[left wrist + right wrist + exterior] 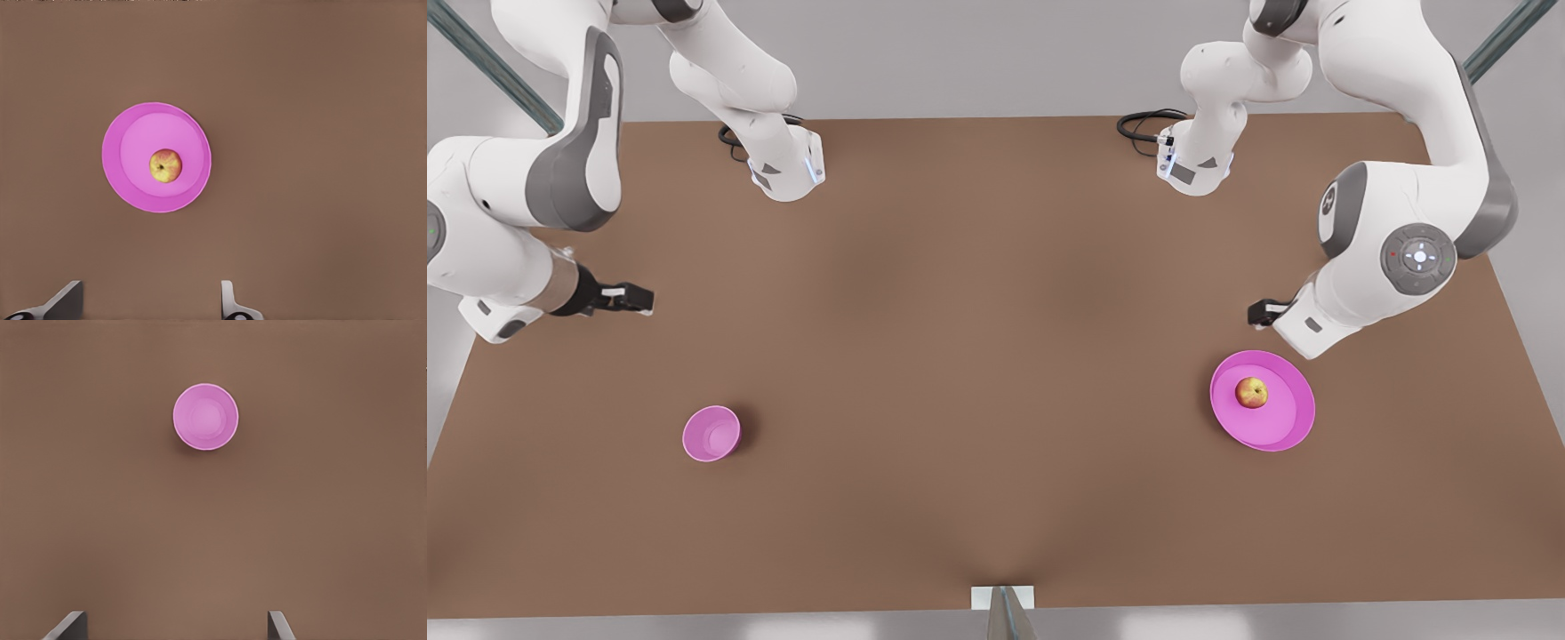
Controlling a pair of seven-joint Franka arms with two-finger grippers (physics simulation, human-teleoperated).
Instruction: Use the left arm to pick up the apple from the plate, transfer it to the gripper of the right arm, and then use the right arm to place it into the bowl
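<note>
Table [978, 373]: brown, flat, beneath both my arms.
Plate [1285, 427]: pink, resting on the table at about 3 o'clock from its centre.
Bowl [711, 434]: pink, resting on the table at about 8 o'clock, well apart from the plate.

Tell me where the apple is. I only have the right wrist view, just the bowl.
Observer: The apple sits on the plate, at the front view's right.
Operator: Grabbed yet?
Observer: No. The left claw is open and empty, away from the apple, near the plate's rim in the front view.
</note>
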